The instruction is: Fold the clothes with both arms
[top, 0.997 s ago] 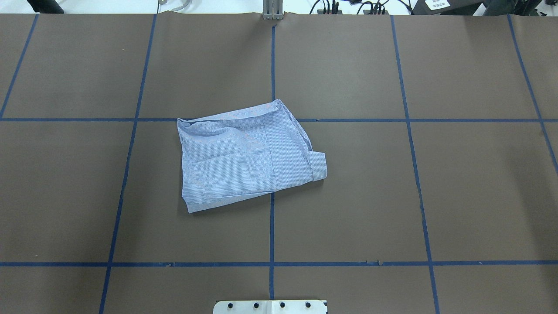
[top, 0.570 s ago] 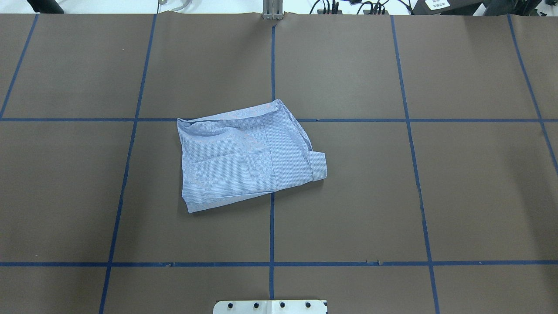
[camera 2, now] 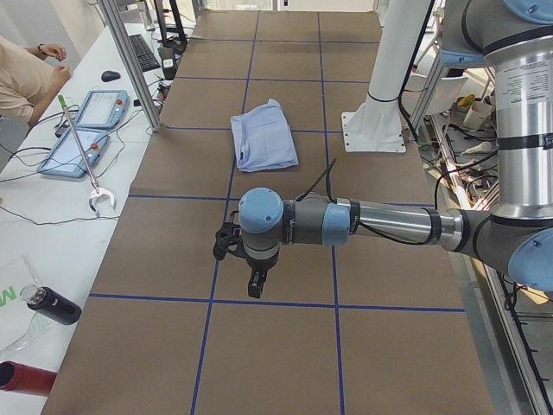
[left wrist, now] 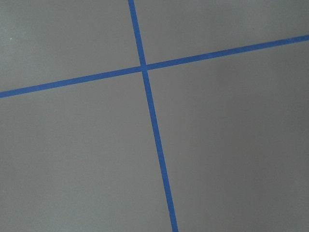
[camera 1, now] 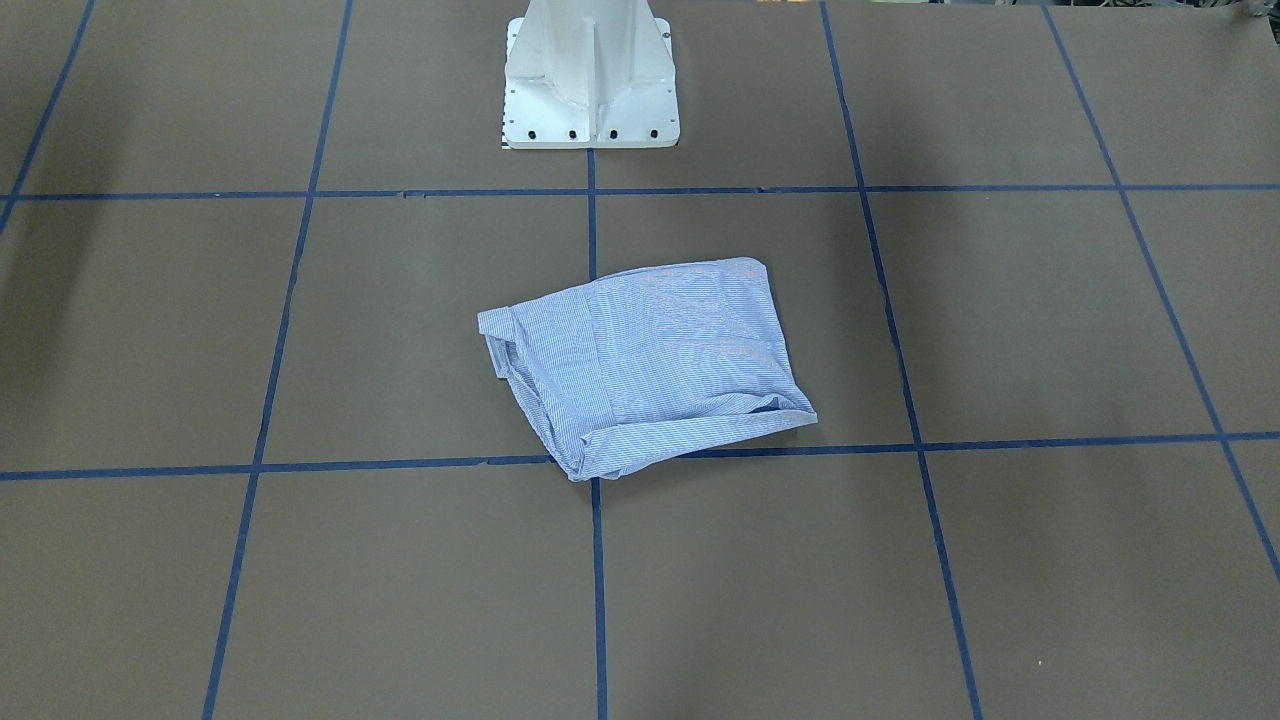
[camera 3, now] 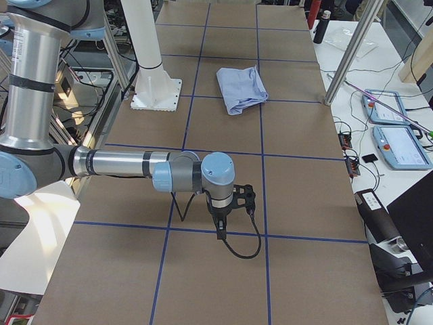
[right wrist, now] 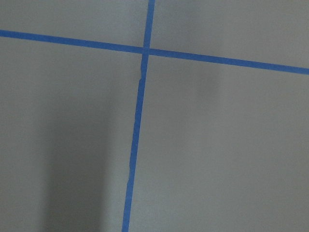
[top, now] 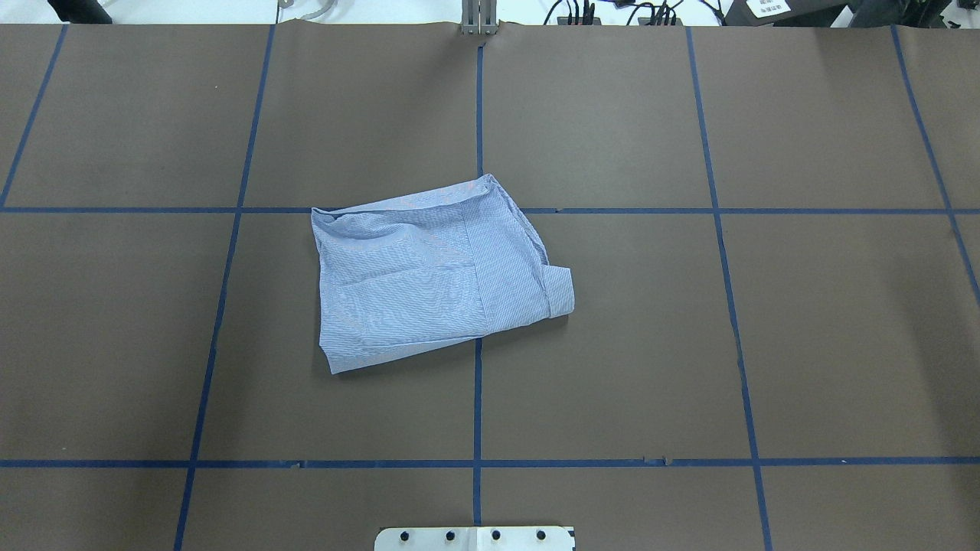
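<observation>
Left gripper, right gripper: two, clear of one folded shirt.

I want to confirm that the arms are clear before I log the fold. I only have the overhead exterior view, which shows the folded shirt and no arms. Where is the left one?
Observer: The left gripper hangs over bare table near its left end, well apart from the shirt.
Operator: And the right one?
Observer: The right gripper hangs near the opposite end, fingers pointing down, also far from the shirt.
</observation>
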Tool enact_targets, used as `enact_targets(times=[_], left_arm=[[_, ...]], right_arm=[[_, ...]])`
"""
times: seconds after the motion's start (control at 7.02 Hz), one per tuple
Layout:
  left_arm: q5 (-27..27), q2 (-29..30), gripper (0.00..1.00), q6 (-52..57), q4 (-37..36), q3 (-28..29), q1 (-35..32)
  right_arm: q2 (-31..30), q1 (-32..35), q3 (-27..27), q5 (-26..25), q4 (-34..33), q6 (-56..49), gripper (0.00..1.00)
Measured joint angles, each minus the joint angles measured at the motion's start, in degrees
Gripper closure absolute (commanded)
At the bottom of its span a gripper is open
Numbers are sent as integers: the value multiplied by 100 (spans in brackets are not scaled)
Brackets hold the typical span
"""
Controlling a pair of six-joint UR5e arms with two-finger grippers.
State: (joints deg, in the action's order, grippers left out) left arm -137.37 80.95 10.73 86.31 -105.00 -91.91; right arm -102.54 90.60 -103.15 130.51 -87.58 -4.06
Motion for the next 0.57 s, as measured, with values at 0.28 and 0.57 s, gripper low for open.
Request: enact_targets(times=[0.28, 0.57], left_arm=[[0, -5, 0, -1, 0, 5, -2], [-6, -47, 0, 12, 2, 6, 2]], right_arm=[[-4, 1, -32, -15, 9, -4, 0], [-9, 0, -46, -20, 12, -9, 0]])
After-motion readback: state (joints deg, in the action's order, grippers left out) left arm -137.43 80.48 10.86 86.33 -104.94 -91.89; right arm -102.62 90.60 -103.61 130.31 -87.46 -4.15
